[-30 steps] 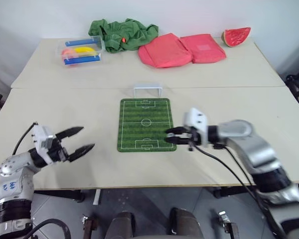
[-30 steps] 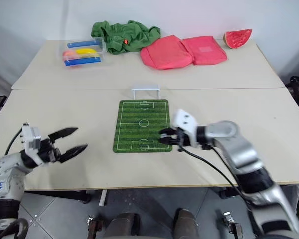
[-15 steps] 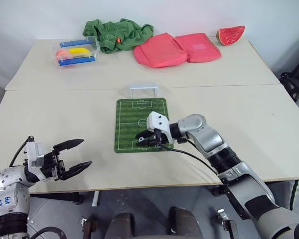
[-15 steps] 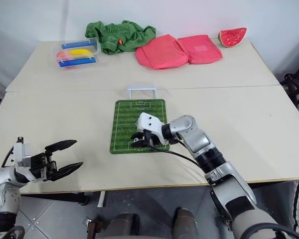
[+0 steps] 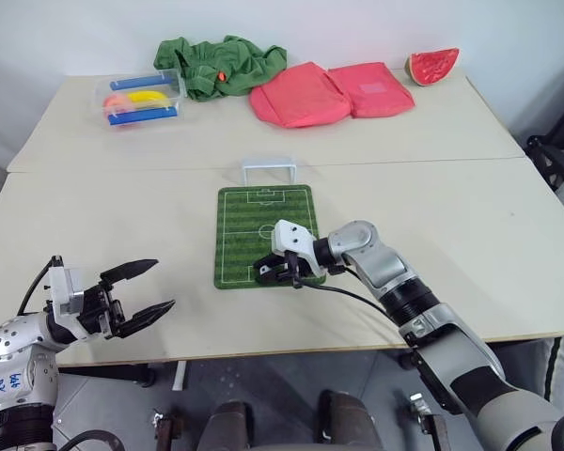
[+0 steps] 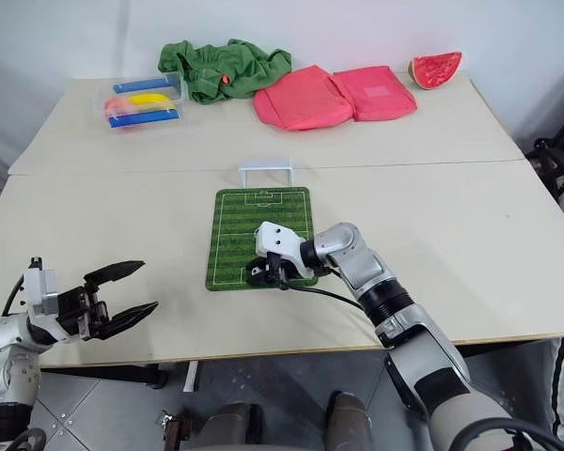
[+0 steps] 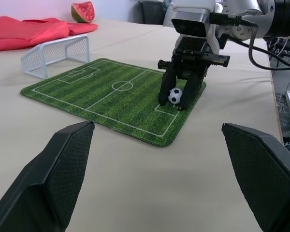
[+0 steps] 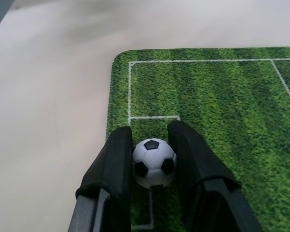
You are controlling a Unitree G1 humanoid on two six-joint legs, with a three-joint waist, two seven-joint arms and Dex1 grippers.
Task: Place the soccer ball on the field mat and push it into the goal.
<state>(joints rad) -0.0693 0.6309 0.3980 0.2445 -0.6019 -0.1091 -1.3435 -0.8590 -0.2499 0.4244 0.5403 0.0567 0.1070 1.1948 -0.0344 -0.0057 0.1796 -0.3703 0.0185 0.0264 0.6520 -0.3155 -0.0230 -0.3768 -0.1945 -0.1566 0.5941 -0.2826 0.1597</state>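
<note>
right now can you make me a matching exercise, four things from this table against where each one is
Things:
1. soccer ball
2. goal
3. watermelon slice
4. clear tray with blue bars

Places:
A. far right corner of the table
B. between the right tool's fingers, at the near end of the field mat
C. far left of the table, beside the green cloth heap
D. at the far end of the field mat

Pairs: 1-B, 2-D, 3-A, 4-C
</note>
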